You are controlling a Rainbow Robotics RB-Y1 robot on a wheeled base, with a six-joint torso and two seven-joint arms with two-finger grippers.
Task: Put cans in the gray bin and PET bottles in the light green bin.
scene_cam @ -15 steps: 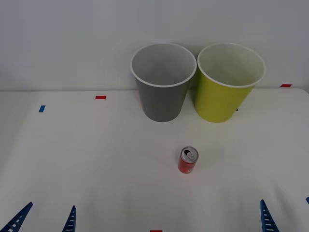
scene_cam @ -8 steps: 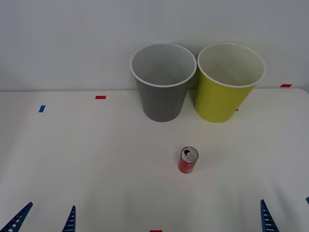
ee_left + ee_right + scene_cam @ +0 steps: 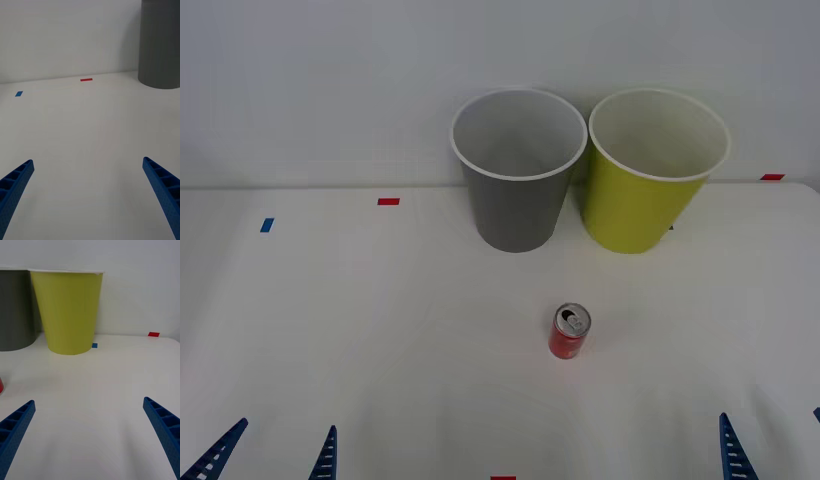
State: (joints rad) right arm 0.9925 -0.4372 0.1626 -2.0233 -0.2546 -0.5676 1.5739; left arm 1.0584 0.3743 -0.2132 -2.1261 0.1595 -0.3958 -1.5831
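The small red drink can (image 3: 569, 332) stands upright on the white table (image 3: 380, 330), its silver top and pull tab facing up, in front of the two bins and well apart from both: the gray bin (image 3: 518, 175) is behind it and a little to the left, the light green bin (image 3: 650, 175) behind and to the right, the two bins standing just beside each other against the back wall. The can looks light and probably empty, with a thin, smooth, round wall that could dent under a hard squeeze and could slip or tip under a glancing touch; a firm but gentle pinch across the middle of its body, fingers on opposite sides, seems the safest hold. The right gripper (image 3: 90, 438) rests low over the near right part of the table, its blue ribbed fingers spread wide with nothing between them, and the can's red edge sits just off to its side. The left gripper (image 3: 88, 198) hangs low at the near left, equally wide apart and empty, facing bare table and the gray bin's wall. The tabletop is plain, matte and level, marked with small red (image 3: 388, 201) and blue tape patches (image 3: 267, 225); a bare pale wall (image 3: 330, 90) closes the scene behind.
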